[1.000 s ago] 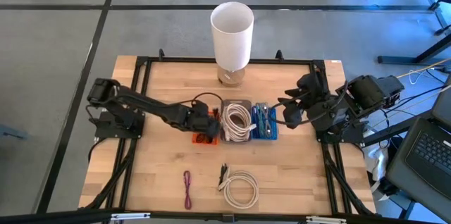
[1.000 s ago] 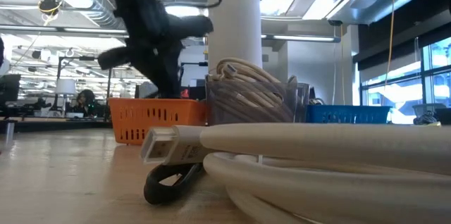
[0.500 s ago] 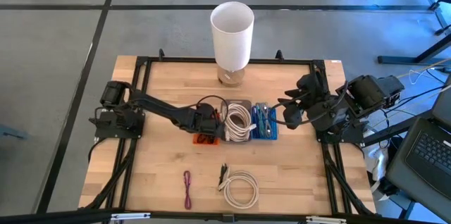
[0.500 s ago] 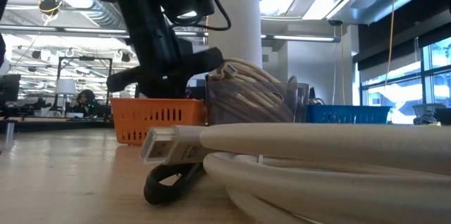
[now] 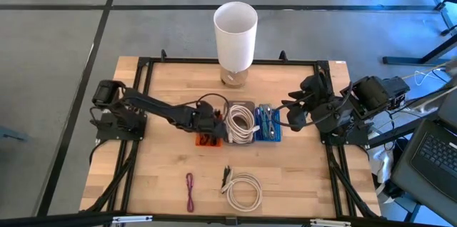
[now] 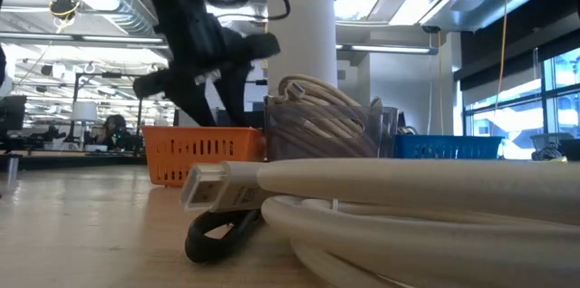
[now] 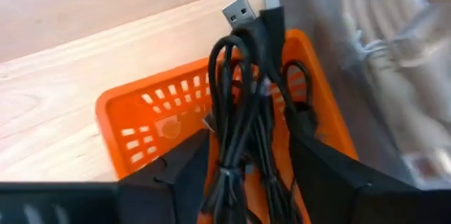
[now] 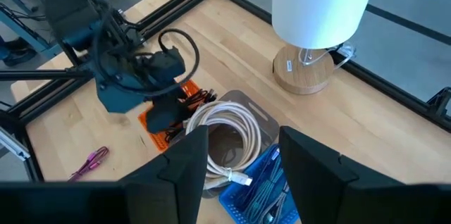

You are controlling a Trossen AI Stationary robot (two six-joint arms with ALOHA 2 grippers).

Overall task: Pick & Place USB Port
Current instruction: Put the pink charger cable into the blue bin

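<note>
Inside orange mesh basket (image 7: 148,122), coiled black USB cable (image 7: 246,111), left gripper (image 7: 243,175) spread

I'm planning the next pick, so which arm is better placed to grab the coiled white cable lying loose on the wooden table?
Probably the left: left gripper hangs open over the orange basket, nearer the coiled white cable than the right gripper.

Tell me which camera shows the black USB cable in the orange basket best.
The left wrist view: the black USB cable fills the frame, plugs showing, between the left gripper's open fingers. The high and right wrist views show a dark tangle; the low view shows only the orange basket.
</note>
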